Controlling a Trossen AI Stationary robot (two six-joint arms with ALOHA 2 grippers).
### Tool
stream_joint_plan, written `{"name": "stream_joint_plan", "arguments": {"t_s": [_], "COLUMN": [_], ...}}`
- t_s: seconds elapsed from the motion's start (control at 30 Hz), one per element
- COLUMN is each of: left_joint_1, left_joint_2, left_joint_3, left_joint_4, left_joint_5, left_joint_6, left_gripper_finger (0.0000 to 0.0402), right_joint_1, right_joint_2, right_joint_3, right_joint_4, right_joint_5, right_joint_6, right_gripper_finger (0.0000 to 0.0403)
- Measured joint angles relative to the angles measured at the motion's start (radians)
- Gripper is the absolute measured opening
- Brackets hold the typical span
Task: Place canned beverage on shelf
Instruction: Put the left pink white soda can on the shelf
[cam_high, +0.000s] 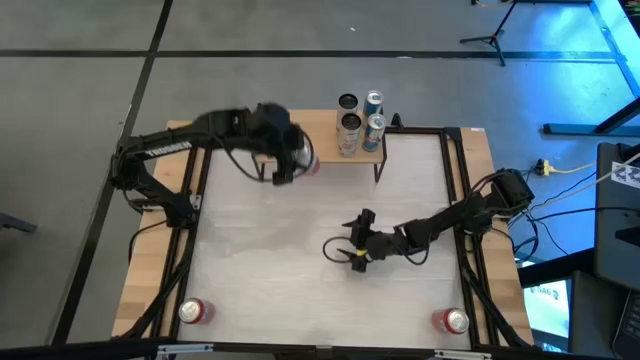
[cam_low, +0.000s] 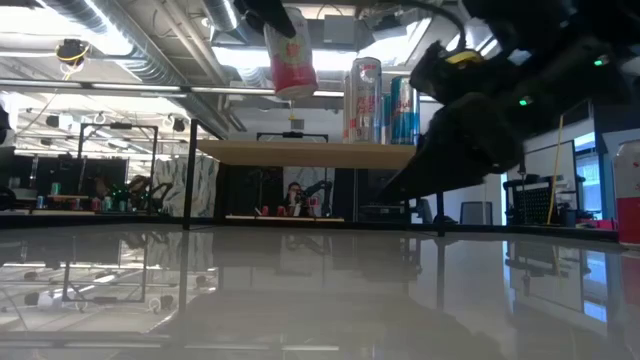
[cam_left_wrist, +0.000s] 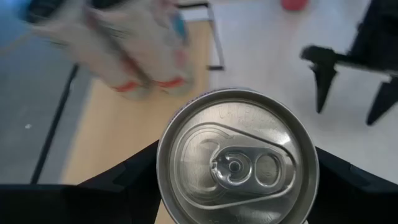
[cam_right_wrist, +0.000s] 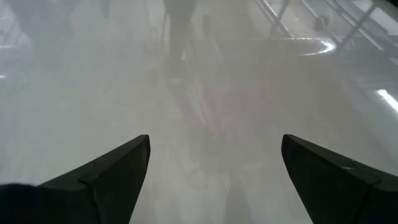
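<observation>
My left gripper (cam_high: 291, 160) is shut on a pink and red can (cam_low: 290, 52), held in the air above the left part of the shelf's board (cam_low: 300, 151). The shelf is a light-wood board on thin black legs at the table's far edge. Several tall cans (cam_high: 361, 118) stand on its right part, also seen in the low view (cam_low: 380, 100). My right gripper (cam_high: 345, 250) is open and empty, low over the middle of the table. My left gripper pinches the can between its two fingers, one on each side of the can's wall just below the top rim (cam_left_wrist: 163, 163). The fingers come from above and point down along the can. The can hangs below them, lifted clear, nearly upright with a slight tilt (cam_low: 296, 75).
Two red cans stand at the table's near corners, one left (cam_high: 192, 311) and one right (cam_high: 452, 320). The left part of the shelf board (cam_left_wrist: 130, 134) is bare. The right arm (cam_low: 470, 120) stretches over the table's right half.
</observation>
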Motion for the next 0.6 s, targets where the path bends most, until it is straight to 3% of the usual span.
{"name": "stream_joint_plan", "arguments": {"t_s": [0.2, 0.37, 0.6], "left_joint_1": [0.119, 0.199, 0.292], "left_joint_2": [0.074, 0.227, 0.454], "left_joint_3": [0.167, 0.379, 0.634], "left_joint_4": [-0.057, -0.200, -0.328], "left_joint_5": [0.039, 0.127, 0.161], "left_joint_6": [0.096, 0.170, 0.256], "left_gripper_finger": [0.0276, 0.0276, 0.0276], "right_joint_1": [-0.057, -0.083, -0.100], "right_joint_2": [0.000, 0.005, 0.005], "right_joint_3": [0.000, 0.000, 0.000], "right_joint_4": [-0.003, -0.007, -0.010], "right_joint_5": [-0.042, -0.042, -0.033], "right_joint_6": [0.000, -0.001, -0.011], "right_gripper_finger": [0.0363, 0.0363, 0.0363]}}
